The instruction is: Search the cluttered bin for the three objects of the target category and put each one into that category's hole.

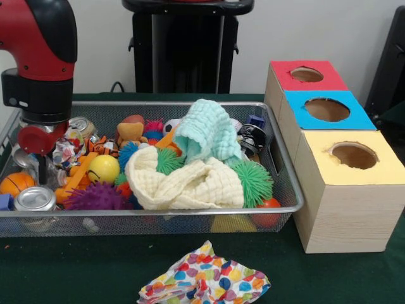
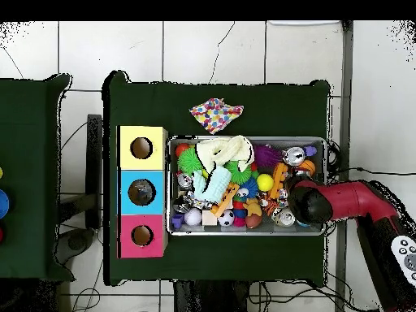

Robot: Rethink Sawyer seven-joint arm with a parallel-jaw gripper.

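Red arm (image 1: 35,60) over wire bin (image 1: 288,190) of toys, claw (image 1: 42,166) among clutter, grip state unclear, three-hole box (image 1: 345,183) beside.

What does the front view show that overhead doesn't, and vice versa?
Front only: the wire mesh side of the bin, the boxes' pale wood sides, and the arm's red and black housing seen side-on over the bin's end.

Overhead only: the whole green table, the tiled floor, cables, and a second green table.

Both: the bin's clutter with the cream cloth and mint cloth, the polka-dot cloth outside the bin, and the red, blue and yellow holes.
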